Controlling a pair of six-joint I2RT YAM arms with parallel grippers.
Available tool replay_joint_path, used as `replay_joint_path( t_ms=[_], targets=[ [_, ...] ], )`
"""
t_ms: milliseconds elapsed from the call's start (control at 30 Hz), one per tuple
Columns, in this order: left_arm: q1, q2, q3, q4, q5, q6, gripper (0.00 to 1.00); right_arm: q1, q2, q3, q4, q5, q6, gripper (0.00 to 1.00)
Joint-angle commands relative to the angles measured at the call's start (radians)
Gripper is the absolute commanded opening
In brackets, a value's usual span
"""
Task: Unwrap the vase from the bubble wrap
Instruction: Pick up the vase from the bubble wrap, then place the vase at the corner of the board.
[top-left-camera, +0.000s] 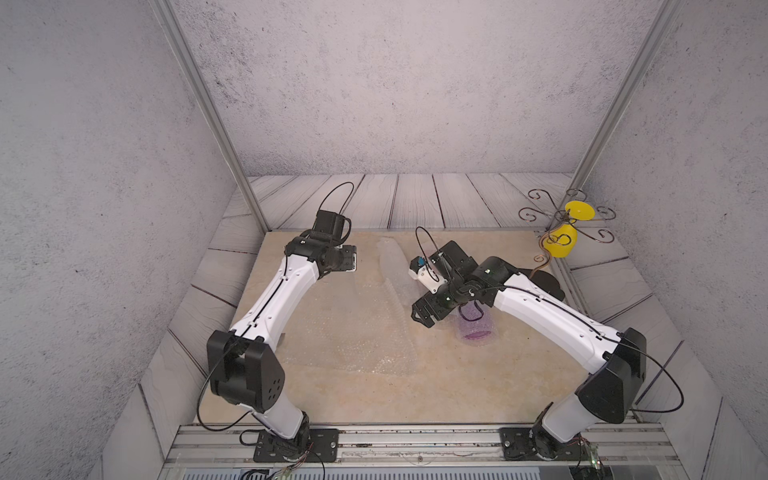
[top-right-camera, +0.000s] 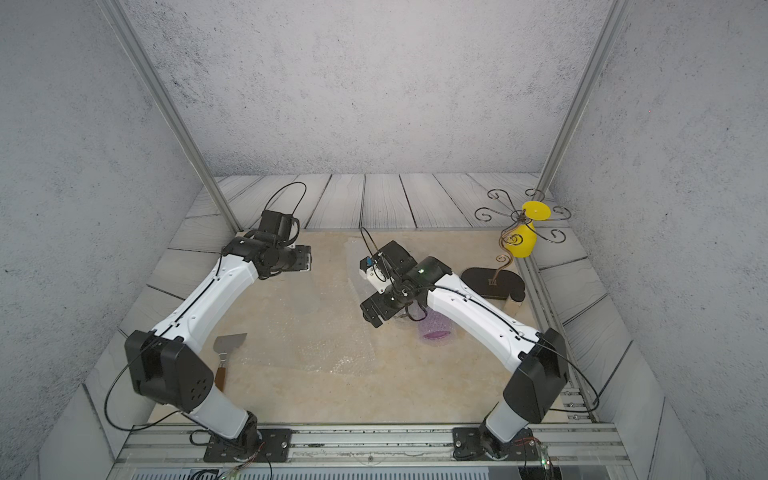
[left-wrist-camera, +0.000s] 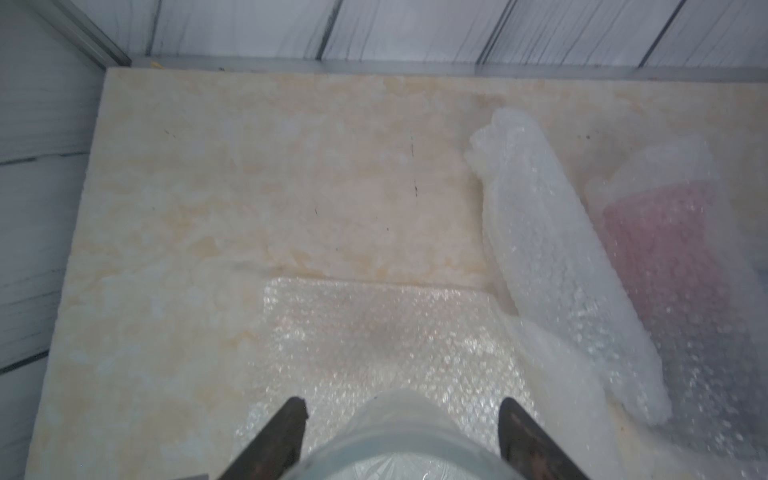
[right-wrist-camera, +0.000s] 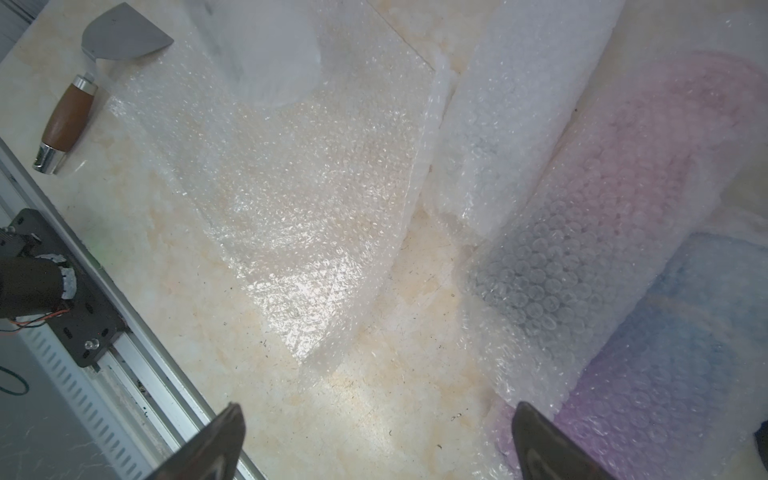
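Now your left gripper (left-wrist-camera: 402, 409) is holding a pale vase (left-wrist-camera: 399, 444) above the bubble wrap (left-wrist-camera: 374, 332); right gripper (right-wrist-camera: 376, 411) is hovering open by the purple roll (top-left-camera: 478, 330), ready to grab.

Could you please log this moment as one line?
left gripper: holding pale object | right gripper: open near wrapped purple vase

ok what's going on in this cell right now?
The right gripper hangs open over the end of a purple item wrapped in bubble wrap, not gripping it. The left gripper, raised at the far side, holds a pale translucent thing; I can't tell what. A flat sheet and a rolled tube of wrap lie loose on the table.
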Motion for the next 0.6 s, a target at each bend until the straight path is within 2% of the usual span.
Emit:
replay_joint_path(
  t_ms=[0,233,367,567],
  targets=[
    [0.042,0.057,0.139,0.085,-0.053,0.038,0.0,-0.004,-0.011,0.019,-0.006,-0.014,-0.023,0.99],
    [0.124,0.236,0.267,0.243,-0.063,0.156,0.0,-0.003,0.055,0.064,-0.018,-0.015,-0.032,0.99],
    [0.165,0.343,0.382,0.245,-0.046,0.194,0.0,-0.003,0.096,0.13,-0.088,-0.043,-0.041,0.99],
    [0.214,0.458,0.477,0.293,-0.033,0.227,0.0,-0.006,0.075,0.076,-0.103,-0.051,-0.028,0.99]
  ],
)
